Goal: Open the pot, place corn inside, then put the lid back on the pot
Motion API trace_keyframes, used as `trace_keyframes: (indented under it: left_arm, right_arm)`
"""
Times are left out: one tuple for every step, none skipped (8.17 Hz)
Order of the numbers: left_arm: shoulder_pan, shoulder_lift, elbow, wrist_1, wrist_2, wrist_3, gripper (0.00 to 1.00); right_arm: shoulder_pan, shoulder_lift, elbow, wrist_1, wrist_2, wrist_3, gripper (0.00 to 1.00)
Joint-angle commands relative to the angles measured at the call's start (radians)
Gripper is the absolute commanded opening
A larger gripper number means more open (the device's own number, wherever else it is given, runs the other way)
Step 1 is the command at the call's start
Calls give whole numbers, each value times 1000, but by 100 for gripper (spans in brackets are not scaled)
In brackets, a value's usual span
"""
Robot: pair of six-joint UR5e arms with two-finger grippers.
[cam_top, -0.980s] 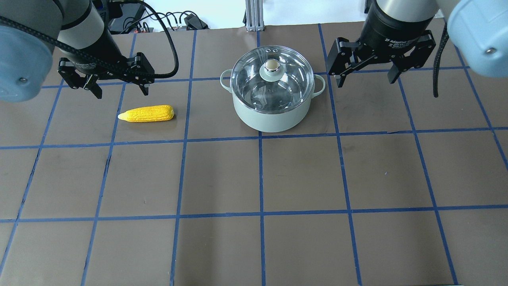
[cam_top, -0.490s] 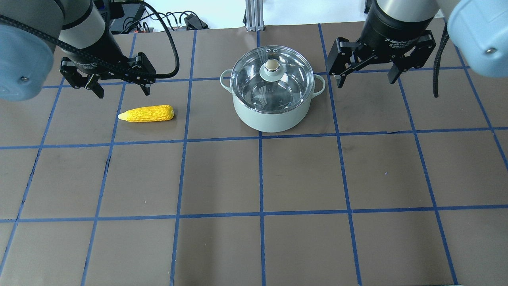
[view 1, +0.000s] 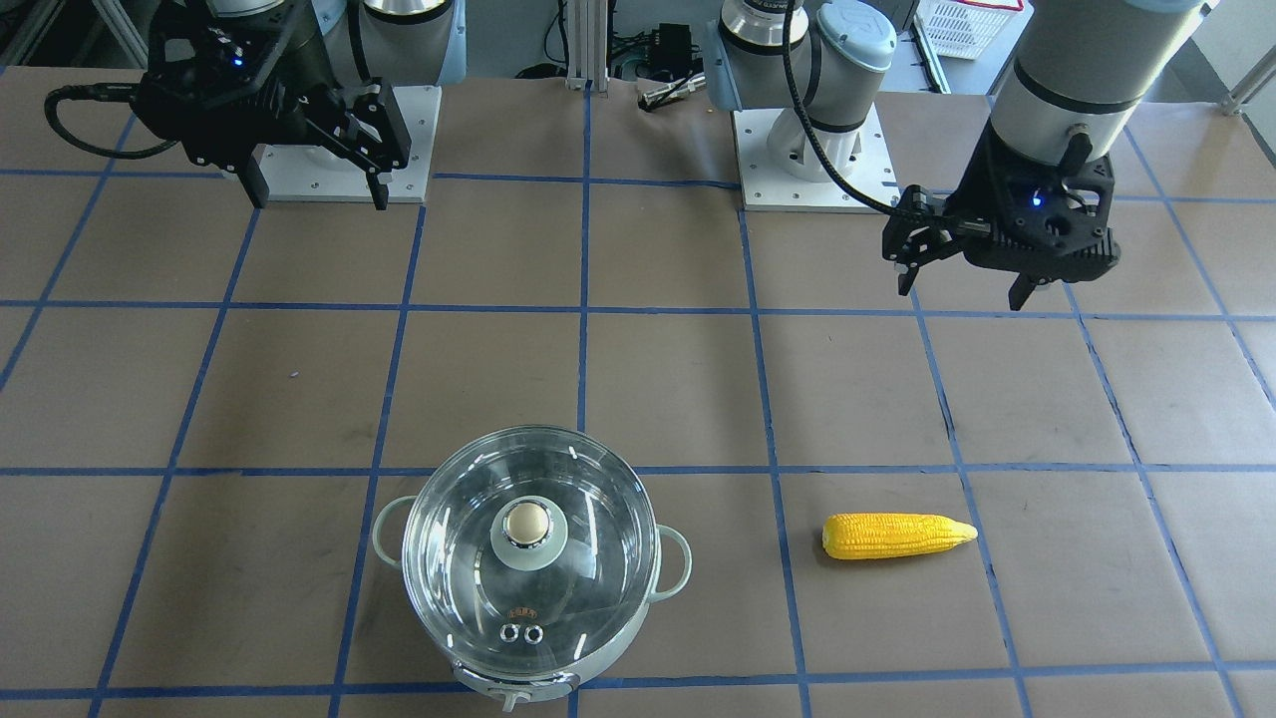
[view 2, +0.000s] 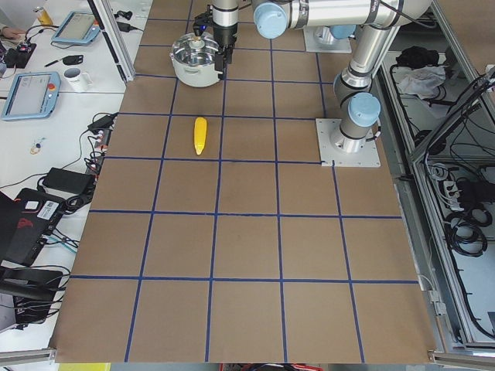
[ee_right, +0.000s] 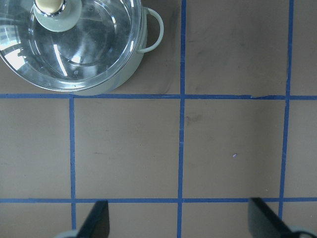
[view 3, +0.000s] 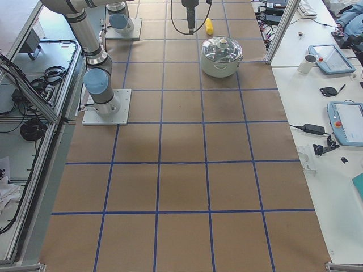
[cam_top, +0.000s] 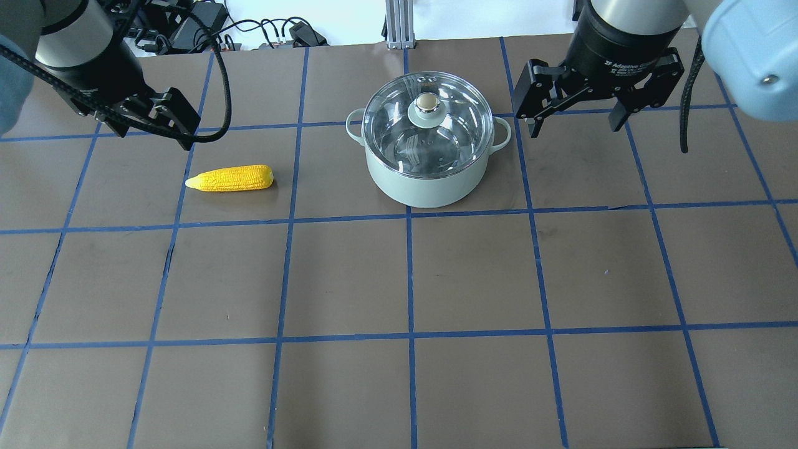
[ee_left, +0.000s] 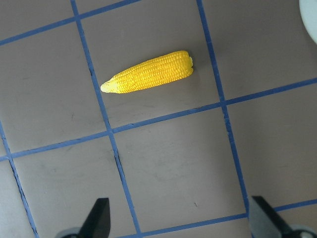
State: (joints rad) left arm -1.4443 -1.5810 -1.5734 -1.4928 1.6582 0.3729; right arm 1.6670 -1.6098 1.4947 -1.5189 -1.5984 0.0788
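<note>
The pale mint pot (cam_top: 427, 184) stands at the back middle of the table, with the clear glass lid (cam_top: 399, 125) on it, knob up. The lid also shows in the front view (view 1: 583, 558) and the right wrist view (ee_right: 94, 54). The yellow corn (cam_top: 230, 178) lies flat to the pot's left, pointed end away from the pot; it also shows in the front view (view 1: 897, 536) and the left wrist view (ee_left: 148, 74). My left gripper (cam_top: 146, 134) is open and empty, above and behind the corn. My right gripper (cam_top: 575, 128) is open and empty, right of the pot.
The brown table carries a blue tape grid. The two arm bases (view 1: 817, 160) stand on plates at the robot's side. Cables (cam_top: 249, 31) and an aluminium post (cam_top: 397, 25) sit past the far edge. A desk with tablets (view 2: 31, 93) stands along the side of the table opposite the arm bases.
My left gripper has moved left and farther back, away from the pot, and has turned somewhat. The right gripper, pot, lid and corn have not moved.
</note>
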Motion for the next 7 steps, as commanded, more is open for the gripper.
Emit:
trace_keyframes:
  left_arm:
    - [87, -46, 4, 12, 2, 310, 100]
    - [93, -77, 1, 60, 2, 439, 100]
    - [93, -106, -2, 101, -5, 475, 100]
    - [93, -122, -7, 103, -6, 489, 100]
    - [93, -141, -8, 121, -50, 565, 100]
    - [93, -180, -4, 137, -72, 636, 100]
    - [94, -213, -4, 158, -75, 682, 100]
  right_arm:
    - [-1, 5, -1, -7, 0, -2, 100]
    - [-1, 7, -1, -18, 0, 4, 100]
    - [-1, 20, -5, -36, 2, 13, 100]
    - [5, 75, -39, -55, 2, 36, 100]
    - [8, 147, -101, -87, 9, 103, 100]
    - [17, 225, -169, -111, 18, 110, 100]
    - [39, 284, -184, -165, 18, 116, 100]
